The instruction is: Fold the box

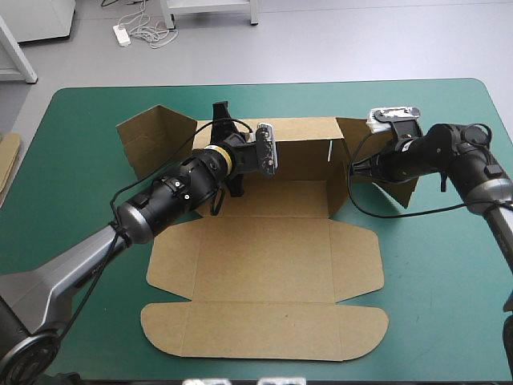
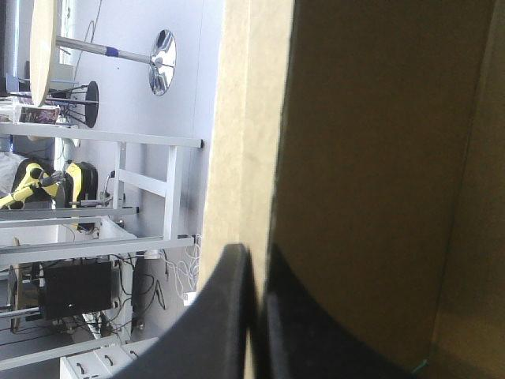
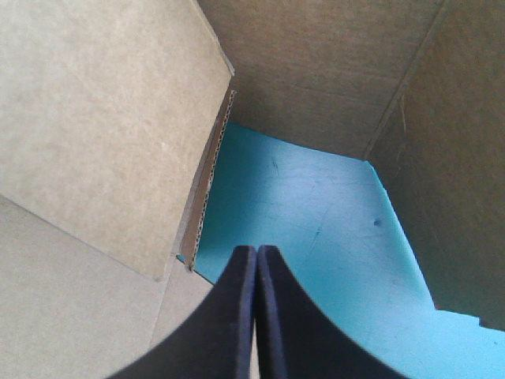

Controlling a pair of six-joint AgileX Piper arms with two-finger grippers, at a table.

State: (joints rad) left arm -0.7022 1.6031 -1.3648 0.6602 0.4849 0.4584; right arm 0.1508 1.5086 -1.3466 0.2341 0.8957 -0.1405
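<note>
Bench (image 1: 80,241), teal-green cover: fills most of the high view. Box (image 1: 264,265), brown, lies about mid-bench, part-formed: the broad panels and the rounded lid flap lie flat toward the near edge, the far wall stands raised, and a wing of board stands up at each end of that wall. Left gripper (image 2: 256,254) reaches in toward the left end of the far wall; jaws all but together, clamped on the box, a pale board edge running up between the black fingers (image 2: 225,316). Right gripper (image 3: 256,251) sits at the wall's right end, in the gap between wall and right wing; jaws pressed together in one point, nothing seen between them, bare teal-green cover ahead of the tip, board on either side. Spare board (image 1: 6,156), a pale edge only, shows at the bench's left edge.
</note>
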